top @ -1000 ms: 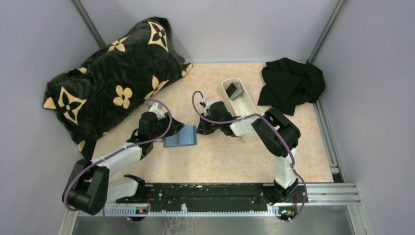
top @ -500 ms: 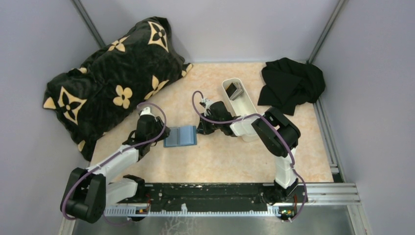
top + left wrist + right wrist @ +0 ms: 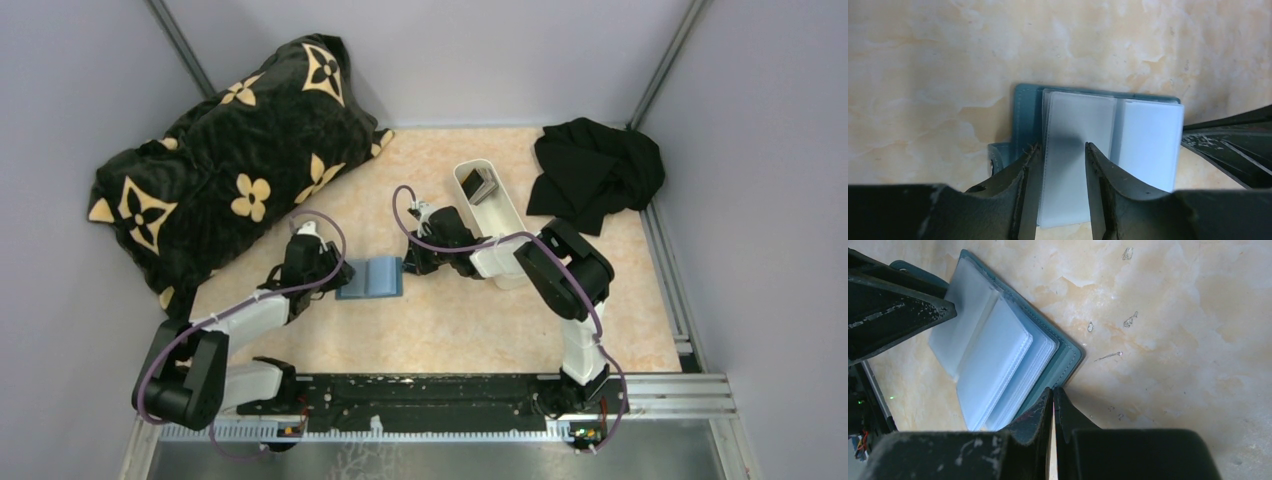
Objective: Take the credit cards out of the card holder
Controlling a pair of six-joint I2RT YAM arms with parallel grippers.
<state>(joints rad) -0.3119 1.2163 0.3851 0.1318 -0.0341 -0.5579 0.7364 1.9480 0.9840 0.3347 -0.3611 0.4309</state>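
The teal-blue card holder (image 3: 370, 278) lies open on the table, its pale sleeves facing up, seen in the left wrist view (image 3: 1148, 140) and the right wrist view (image 3: 993, 355). My left gripper (image 3: 337, 277) is open, its jaws apart over the holder's left sleeve page (image 3: 1062, 150). My right gripper (image 3: 408, 265) is shut, its tips at the holder's right teal edge (image 3: 1053, 390). Dark grey credit cards (image 3: 480, 185) lie in the far end of the white tray (image 3: 500, 212). No card shows in the holder's sleeves.
A black patterned cushion (image 3: 230, 170) fills the back left. A black cloth (image 3: 595, 170) lies at the back right. The white tray stands behind my right arm. Grey walls close in both sides.
My left gripper drew back left off the holder, then edged toward it again. The holder's left page now lies flatter. The right arm has not moved.
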